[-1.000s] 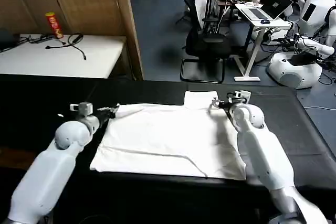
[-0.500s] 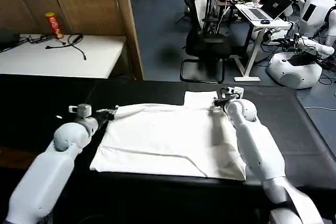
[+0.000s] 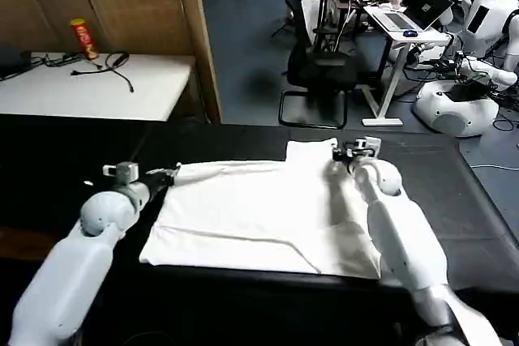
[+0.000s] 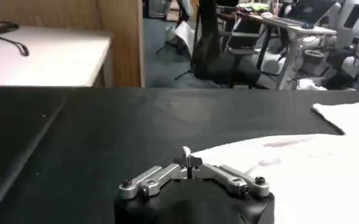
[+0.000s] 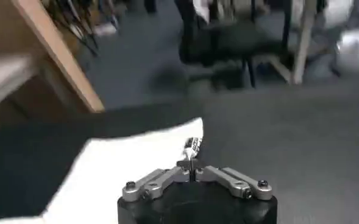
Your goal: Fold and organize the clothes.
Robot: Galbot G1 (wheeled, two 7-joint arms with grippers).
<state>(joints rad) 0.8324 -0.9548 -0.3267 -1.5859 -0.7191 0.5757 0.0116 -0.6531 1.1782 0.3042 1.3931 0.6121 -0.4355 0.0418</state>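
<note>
A white T-shirt (image 3: 259, 212) lies spread flat on the black surface (image 3: 73, 151), its plain side up, with a folded flap reaching toward the far edge near the right gripper.

From the head view, the left gripper (image 3: 172, 174) sits at the shirt's far left corner, and the right gripper (image 3: 339, 152) sits at the far right part of the shirt, beside the small raised flap. Both arms stretch forward over the cloth's sides.

The left wrist view adds what the head view cannot resolve: the left gripper (image 4: 187, 157) has its fingers drawn together, pinching a small upright peak of white fabric at the shirt's edge (image 4: 301, 176), with bare black surface (image 4: 106, 128) stretching ahead of it. A faint reddish mark shows through the cloth there, which the head view does not reveal.

The right wrist view shows the right gripper (image 5: 192, 155) likewise closed narrow on a thin fold of the shirt (image 5: 136, 167), with a strip of dark print visible on the pinched piece. Beyond it lie the surface's edge and the blue floor (image 5: 167, 73)
</note>
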